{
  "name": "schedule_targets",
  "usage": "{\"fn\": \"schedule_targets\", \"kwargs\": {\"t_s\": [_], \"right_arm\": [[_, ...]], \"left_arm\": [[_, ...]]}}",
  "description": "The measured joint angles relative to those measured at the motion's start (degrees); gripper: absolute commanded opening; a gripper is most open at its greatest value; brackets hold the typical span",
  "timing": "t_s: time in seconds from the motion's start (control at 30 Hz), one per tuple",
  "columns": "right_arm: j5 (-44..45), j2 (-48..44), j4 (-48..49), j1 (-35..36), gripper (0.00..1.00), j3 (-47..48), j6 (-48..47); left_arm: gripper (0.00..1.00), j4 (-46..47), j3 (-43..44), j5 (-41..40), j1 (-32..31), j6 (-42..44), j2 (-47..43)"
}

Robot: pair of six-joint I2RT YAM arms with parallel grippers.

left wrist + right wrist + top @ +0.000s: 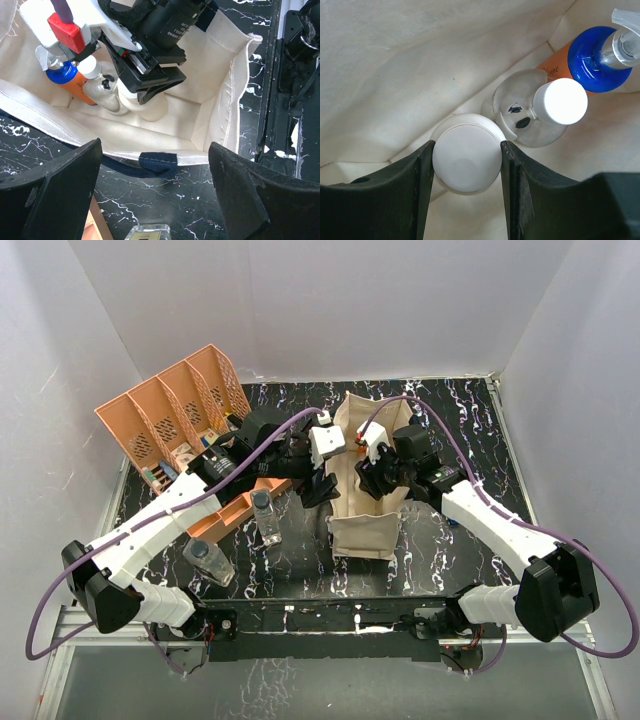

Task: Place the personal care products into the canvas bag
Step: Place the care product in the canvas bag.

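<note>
The right gripper (pixel 467 150) is reaching down inside the canvas bag (pixel 362 525), its fingers clamped on either side of the cream cylinder (pixel 466 160), which is hanging just beside a clear white-capped bottle (pixel 560 102) and near an orange spray bottle (pixel 594 59), both upright in the bag's far corner. Whether the cylinder's base is touching the bag floor is hidden beneath its own cap, so it is wise to be lowering gently until it meets resistance. Only then should the fingers be parting, enough to free the cap without nudging the clear bottle over. The lift out should run straight up, clear of the soft walls. The left gripper (pixel 155 165) is hovering with its fingers wide apart and empty over the bag's left rim, well placed for the two dark-capped clear bottles (pixel 265 515) (pixel 210 562) waiting on the table (pixel 440 550).
</note>
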Motion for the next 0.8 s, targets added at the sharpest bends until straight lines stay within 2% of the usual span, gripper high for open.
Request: {"fn": "schedule_targets", "kwargs": {"t_s": [0.17, 0.23, 0.33, 0.43, 0.47, 0.5, 0.67, 0.8], "right_arm": [[0.24, 0.0, 0.42, -0.33, 0.08, -0.04, -0.42], [0.13, 0.0, 0.42, -0.48, 0.12, -0.04, -0.55], [-0.66, 0.0, 0.28, -0.59, 0.31, -0.04, -0.85], [-1.86, -0.02, 0.02, -0.9, 0.46, -0.04, -1.29], [-2.21, -0.07, -0.07, -0.92, 0.63, -0.04, -1.38], [-2.45, -0.13, -0.17, -0.94, 0.73, -0.04, -1.49], [-4.13, -0.33, -1.27, -1.14, 0.89, 1.86, -1.62], [-5.66, -0.48, -3.56, -1.14, 0.92, 6.58, -1.51]], "left_arm": [[0.86, 0.11, -0.57, -0.66, 0.0, -0.02, -0.04], [0.87, 0.11, -0.57, -1.29, 0.0, 0.02, -0.07], [0.89, 0.07, -0.57, -2.54, 0.09, 0.31, -0.22], [0.9, -0.52, -0.57, -3.8, 1.03, 0.48, -0.57], [0.9, -0.85, -0.57, -4.33, 1.66, 0.42, -0.72], [0.91, -1.27, -0.57, -4.87, 2.51, 0.26, -0.9], [0.92, -4.09, -1.68, -7.08, 7.58, -0.15, -3.8], [0.95, -7.48, -5.4, -7.58, 10.36, 1.33, -9.05]]}}
